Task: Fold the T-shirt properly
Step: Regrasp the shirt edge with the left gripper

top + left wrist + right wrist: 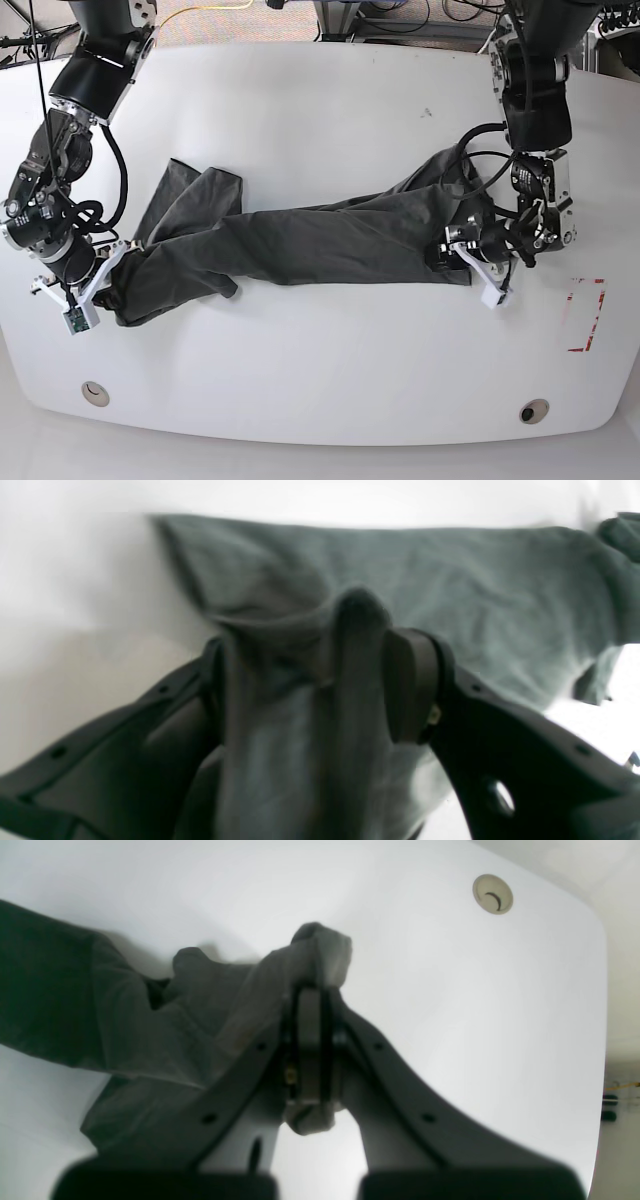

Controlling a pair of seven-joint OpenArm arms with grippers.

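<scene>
While the right arm holds one end of it, the T-shirt (300, 245), a dark charcoal-grey garment, lies stretched as a long, narrow, wrinkled band across the middle of the white table (320, 90). Seen from the base view, the right gripper (95, 280) is at the band's left end, and its wrist view shows the jaws clenched tight on a small tuft of the cloth. The left gripper (478, 262) is at the band's right end; its jaws stand partly open with a thick bunch of fabric gathered between them, but it is not yet grasping the shirt. Judging by this, folding is only partly done: the shirt looks gathered lengthwise, loosely, with creases and a stray sleeve flap near the left end. Folding it crosswise into a neat, flat packet remains.
</scene>
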